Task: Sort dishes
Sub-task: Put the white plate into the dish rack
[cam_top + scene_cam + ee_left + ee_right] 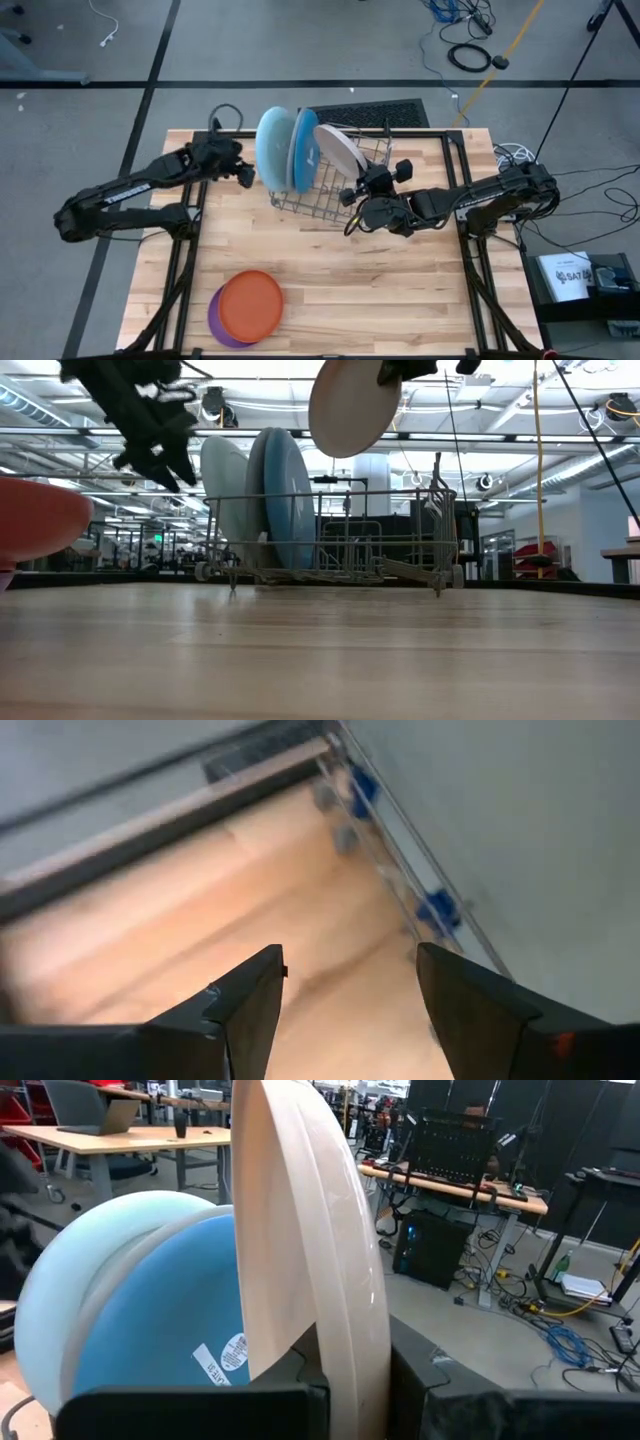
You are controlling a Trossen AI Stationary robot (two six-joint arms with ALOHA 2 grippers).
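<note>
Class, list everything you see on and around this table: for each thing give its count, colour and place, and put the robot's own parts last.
Off-white plate: one, off-white, held on edge above the rack by the right gripper.
Blue plates: three, one light blue, one grey-blue and one darker blue, standing upright in the rack's left end.
Orange plate: one, orange, lying on the purple plate near the table's front edge.
Purple plate: one, purple, under the orange plate.
Dish rack: one, grey wire, at the table's back centre.
Table: one, light wood.
Left gripper: one, dark, open, beside the rack's left end.
Right gripper: one, dark, shut on the off-white plate's rim.
</note>
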